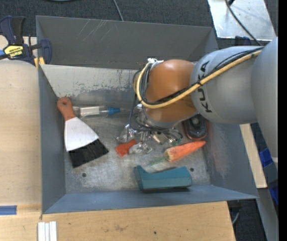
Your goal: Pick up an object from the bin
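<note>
Because the bin (53, 149) is crowded at its middle, a clean pick likely means closing on one thing alone: the toy carrot (183, 150) just right of the gripper (140, 134), or the red-orange piece (124, 148) at its left. The arm (233, 84) leans in from the right with its orange wrist cover (166, 92) tipped down and the gripper low. I cannot tell how the jaws stand.
</note>
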Controlling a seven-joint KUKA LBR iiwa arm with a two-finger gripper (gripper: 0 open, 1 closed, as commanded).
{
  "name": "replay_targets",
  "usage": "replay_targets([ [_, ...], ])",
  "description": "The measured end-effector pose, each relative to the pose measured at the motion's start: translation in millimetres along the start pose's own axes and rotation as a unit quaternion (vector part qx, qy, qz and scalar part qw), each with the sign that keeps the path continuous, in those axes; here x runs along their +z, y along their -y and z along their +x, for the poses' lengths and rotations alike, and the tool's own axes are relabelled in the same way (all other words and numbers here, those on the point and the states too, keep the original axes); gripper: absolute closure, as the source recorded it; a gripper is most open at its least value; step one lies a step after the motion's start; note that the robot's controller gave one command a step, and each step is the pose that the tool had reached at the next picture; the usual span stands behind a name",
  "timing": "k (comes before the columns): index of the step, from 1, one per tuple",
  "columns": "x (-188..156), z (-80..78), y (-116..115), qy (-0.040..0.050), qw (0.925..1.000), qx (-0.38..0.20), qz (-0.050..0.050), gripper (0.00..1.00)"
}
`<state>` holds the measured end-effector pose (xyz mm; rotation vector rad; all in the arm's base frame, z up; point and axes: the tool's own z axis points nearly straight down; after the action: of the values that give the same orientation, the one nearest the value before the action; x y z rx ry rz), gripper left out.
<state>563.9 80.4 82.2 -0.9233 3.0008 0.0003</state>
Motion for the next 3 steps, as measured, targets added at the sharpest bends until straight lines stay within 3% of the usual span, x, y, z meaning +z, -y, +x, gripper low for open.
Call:
replay_targets([
  [2, -5, 1.4, -1, -0.0022, 1.0000, 0.000, -0.001, 1.00],
  [3, -25, 2.3, -1, -0.0040, 1.0000, 0.000, -0.002, 1.00],
])
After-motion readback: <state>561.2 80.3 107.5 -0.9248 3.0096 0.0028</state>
